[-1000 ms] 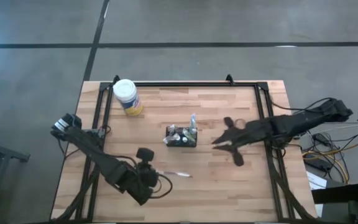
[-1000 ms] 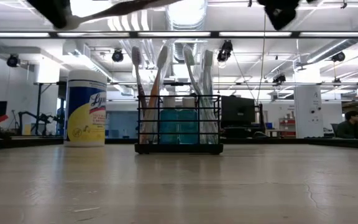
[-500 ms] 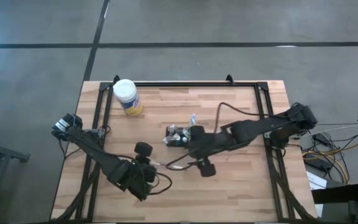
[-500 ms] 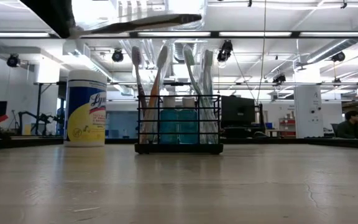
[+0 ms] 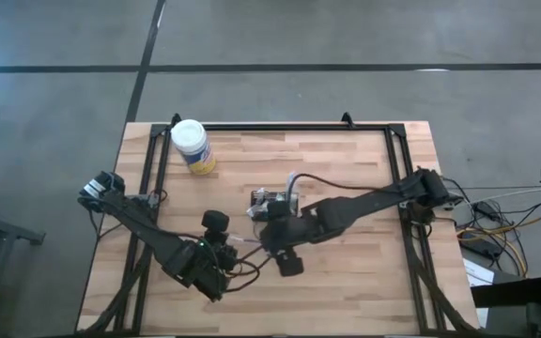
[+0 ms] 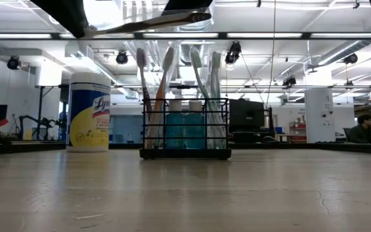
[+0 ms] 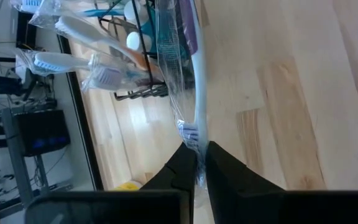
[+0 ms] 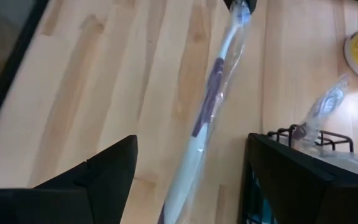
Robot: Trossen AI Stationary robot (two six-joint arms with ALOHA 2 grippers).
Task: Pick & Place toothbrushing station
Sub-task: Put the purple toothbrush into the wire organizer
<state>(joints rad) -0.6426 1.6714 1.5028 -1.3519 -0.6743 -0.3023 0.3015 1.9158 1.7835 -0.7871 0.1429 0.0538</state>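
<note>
Left wrist view — left gripper (image 7: 201, 163) clamps a wrapped toothbrush (image 7: 191, 81); right gripper (image 8: 188, 180) gapes astride it, beside caddy (image 5: 272, 202).

one camera looks straight down on my desk (image 5: 346, 282); another sits level at its surface, facing the room. my two wrist cameras hover close, both seeing the wrapped toothbrush (image 7: 194, 93).

Both arms crowd the table's (image 5: 364, 282) middle just in front of the caddy (image 5: 272, 204), a wrapped toothbrush (image 8: 205, 106) between them; tub (image 5: 192, 145) blocks the far-left corner; right half lies open
</note>
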